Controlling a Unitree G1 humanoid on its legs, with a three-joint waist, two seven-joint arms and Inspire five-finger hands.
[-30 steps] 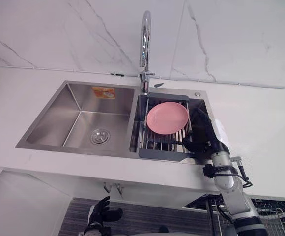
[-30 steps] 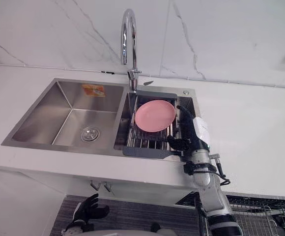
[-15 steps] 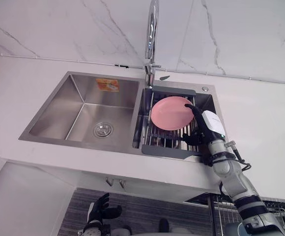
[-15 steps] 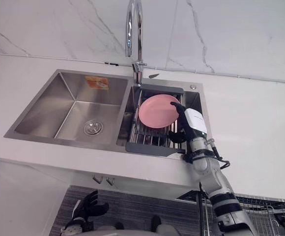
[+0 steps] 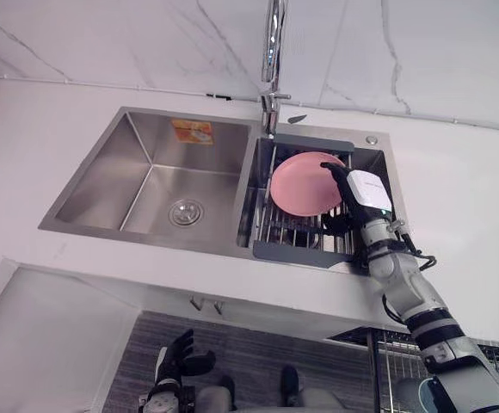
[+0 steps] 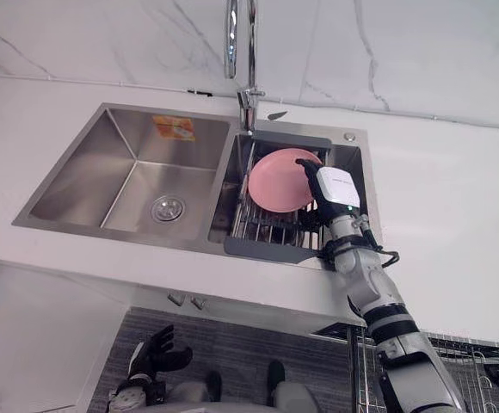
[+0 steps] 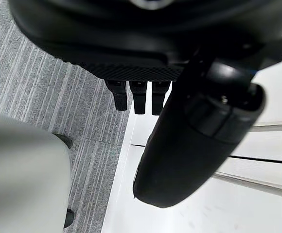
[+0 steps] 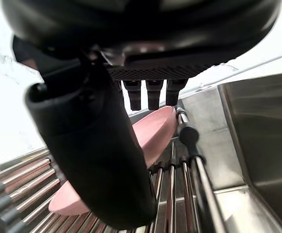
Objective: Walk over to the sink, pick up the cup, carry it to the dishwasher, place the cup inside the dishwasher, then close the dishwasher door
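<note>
Just past the right hand [image 5: 366, 191] fingers [image 8: 153, 97] lies a pink plate [image 5: 299, 185].

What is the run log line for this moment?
stage: at sink | right hand: open, above pink plate in dish rack | left hand: open, low above floor | held: nothing

The robot's right hand [image 8: 146, 29] hangs over a dish rack [image 8: 172, 187] set in a steel sink [image 8: 265, 131]. Its dark thumb [image 8: 92, 155] looms large in the foreground, and its fingers [image 8: 153, 94] are held straight in a row beyond it. Past the fingertips, a pink plate [image 8: 153, 131] rests on the rack's metal bars, its rim close to a thicker rail with a dark end. The sink's brushed wall rises just beside the rack, with a pale, veined marble surface [image 8: 2, 73] behind.
</note>
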